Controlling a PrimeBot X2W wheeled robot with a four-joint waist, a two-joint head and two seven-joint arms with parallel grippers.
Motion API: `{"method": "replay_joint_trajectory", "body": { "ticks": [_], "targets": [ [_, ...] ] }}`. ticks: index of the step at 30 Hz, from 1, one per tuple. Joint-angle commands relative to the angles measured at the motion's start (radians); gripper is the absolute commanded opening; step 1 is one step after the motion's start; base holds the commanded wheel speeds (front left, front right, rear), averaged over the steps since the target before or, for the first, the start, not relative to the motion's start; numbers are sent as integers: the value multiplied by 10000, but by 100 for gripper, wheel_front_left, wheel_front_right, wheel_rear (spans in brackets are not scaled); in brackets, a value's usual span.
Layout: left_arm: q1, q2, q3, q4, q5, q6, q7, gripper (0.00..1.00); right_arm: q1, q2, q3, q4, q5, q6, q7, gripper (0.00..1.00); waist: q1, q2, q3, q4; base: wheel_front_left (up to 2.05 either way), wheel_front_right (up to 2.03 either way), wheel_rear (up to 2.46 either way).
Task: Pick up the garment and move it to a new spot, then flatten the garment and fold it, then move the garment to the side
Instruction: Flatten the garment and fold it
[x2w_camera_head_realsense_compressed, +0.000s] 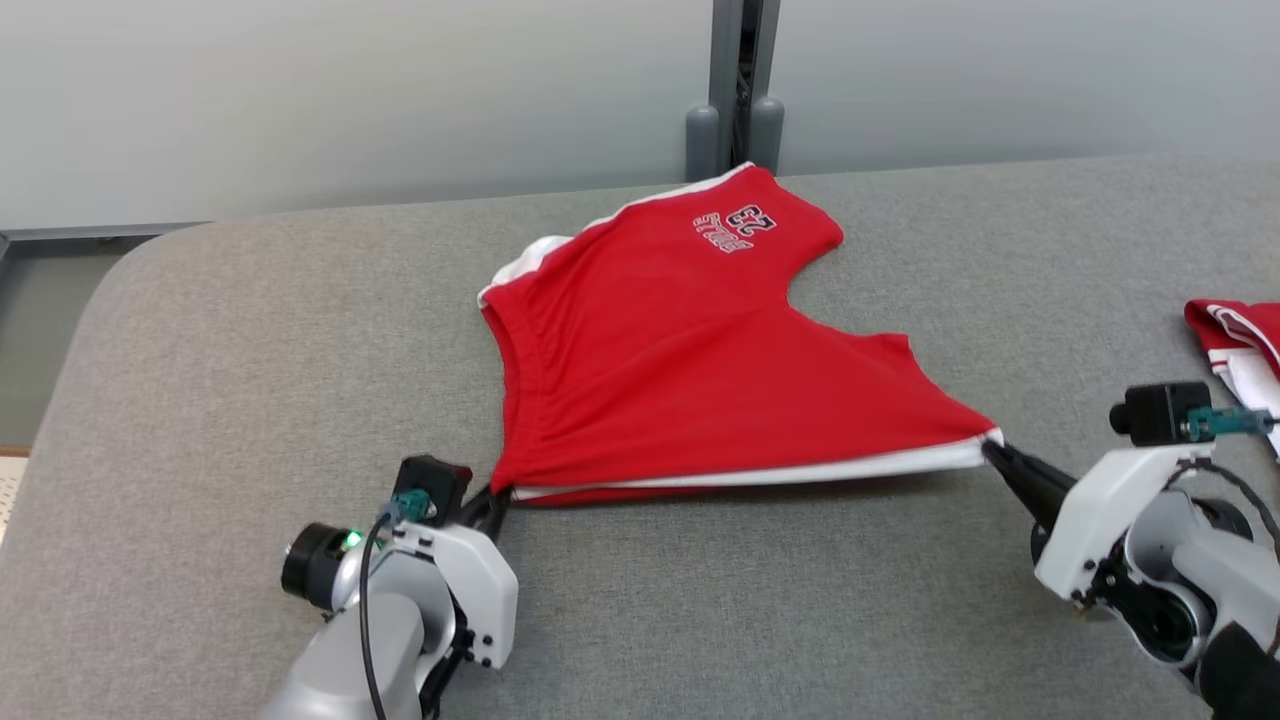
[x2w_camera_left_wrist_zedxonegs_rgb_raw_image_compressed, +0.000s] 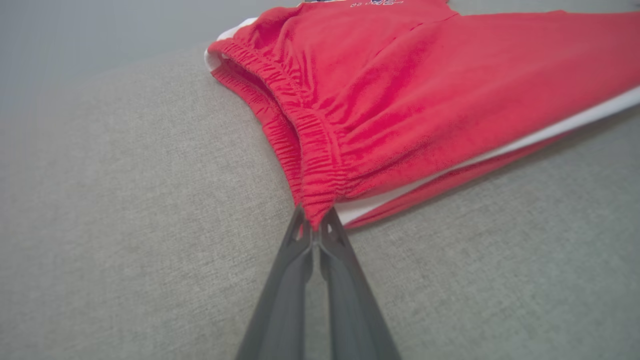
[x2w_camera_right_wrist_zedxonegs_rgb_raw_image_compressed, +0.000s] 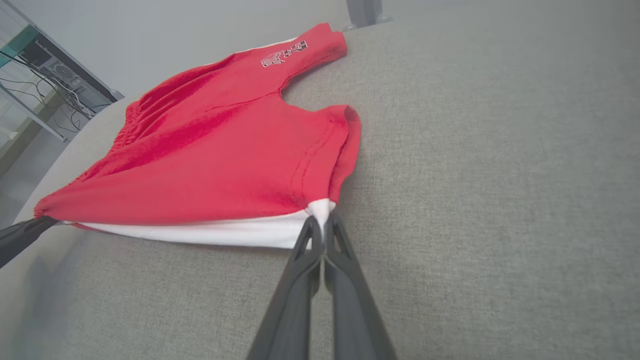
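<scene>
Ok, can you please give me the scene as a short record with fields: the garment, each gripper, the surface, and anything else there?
garment: red shorts with a white side stripe, near edge pulled taut between both grippers
left gripper: fingers shut on the waistband corner
right gripper: fingers shut on the white hem corner
surface: grey fabric-covered table
other: second red and white garment at the right edge, apart from the shorts
</scene>
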Motion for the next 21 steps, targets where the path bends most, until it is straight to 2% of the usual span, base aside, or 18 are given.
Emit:
{"method": "replay_joint_trajectory", "body": {
  "ticks": [1, 8, 17, 21],
  "targets": [
    [361, 113, 55, -203, -174, -38, -31, 0, 339, -282, 115, -143, 102, -10, -22, 0, 0, 0, -167, 147, 0, 0, 0],
    [1185, 125, 25, -862, -288, -86, -44, 0, 969, -679, 382, -746, 226, -9, -219, 0, 0, 0, -440, 274, 0, 0, 0],
    [2489, 629, 29, -2420, -46, 56, -48, 0, 1657, -1169, 557, -1435, 357, -9, -213, 0, 0, 0, -660, 231, 0, 0, 0],
    [3239, 1029, 25, -3484, 60, 214, -49, 0, 2029, -1441, 603, -1781, 447, -9, -262, 0, 0, 0, -782, 194, 0, 0, 0]
  ]
}}
